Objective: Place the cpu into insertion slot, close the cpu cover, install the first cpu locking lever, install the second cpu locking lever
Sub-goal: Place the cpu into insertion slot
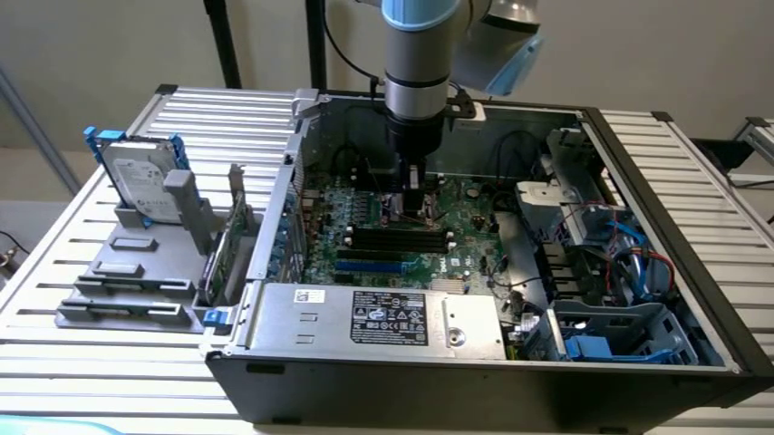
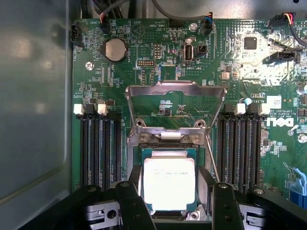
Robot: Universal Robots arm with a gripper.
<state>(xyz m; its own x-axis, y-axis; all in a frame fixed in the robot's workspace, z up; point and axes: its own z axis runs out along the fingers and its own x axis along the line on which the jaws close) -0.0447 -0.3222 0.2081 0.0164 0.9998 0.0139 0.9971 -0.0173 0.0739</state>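
The gripper [image 2: 175,187] hangs low over the board [image 2: 144,45]. Its two black fingers [image 2: 130,203] are spread wide. Between them lies the cpu [image 2: 169,184], flat in the slot [image 2: 163,142], silver top up. One finger overlaps the cpu's edge; whether it touches, I cannot tell. The other is against the opposite edge.

The cover [image 2: 175,87] is swung up off the slot on its hinge, and the board shows through its window. A thin lever [image 2: 212,163] runs along one side of the slot. Empty memory slots [image 2: 98,148] flank it on both sides.

In the exterior view the gripper [image 1: 414,204] reaches down into the open case [image 1: 484,399]. The case also holds a power supply [image 1: 375,317]. On the exterior view's left, a grey rack [image 1: 133,272] holds a hard drive [image 1: 140,181] upright.
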